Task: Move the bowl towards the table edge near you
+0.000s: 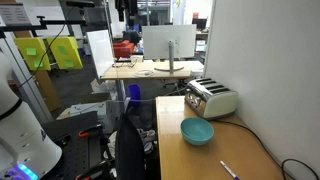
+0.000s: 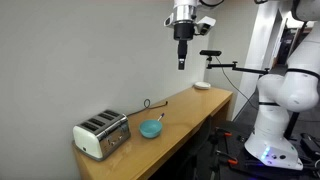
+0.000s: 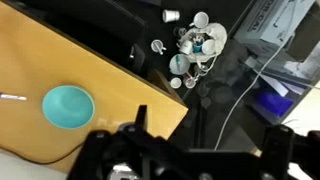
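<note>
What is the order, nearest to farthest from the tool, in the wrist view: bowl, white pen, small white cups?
1. Bowl, on the table, left of the tool.
2 or 3. White pen, on the table at the left border, and small white cups, past the table edge: too close to call.

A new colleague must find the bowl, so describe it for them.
Start at the light wooden table against the white wall. Near the white toaster sits the bowl: round, shallow, plain teal-blue, smaller than the toaster.
</note>
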`<act>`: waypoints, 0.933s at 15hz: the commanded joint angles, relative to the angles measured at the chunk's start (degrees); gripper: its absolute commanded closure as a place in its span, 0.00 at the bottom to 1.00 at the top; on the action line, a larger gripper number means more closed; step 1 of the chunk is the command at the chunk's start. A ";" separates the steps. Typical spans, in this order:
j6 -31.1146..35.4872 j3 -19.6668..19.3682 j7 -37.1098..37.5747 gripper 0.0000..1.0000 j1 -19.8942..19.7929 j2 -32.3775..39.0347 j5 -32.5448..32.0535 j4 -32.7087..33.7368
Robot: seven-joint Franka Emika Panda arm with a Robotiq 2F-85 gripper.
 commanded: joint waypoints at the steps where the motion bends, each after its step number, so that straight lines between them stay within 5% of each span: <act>1: -0.22 0.93 -0.30 0.00 -1.15 0.02 0.34 0.17; 9: -0.22 0.93 -0.30 0.00 -1.15 0.02 0.34 0.17; 14: 2.84 1.00 7.46 0.00 -4.29 1.30 -0.01 -0.74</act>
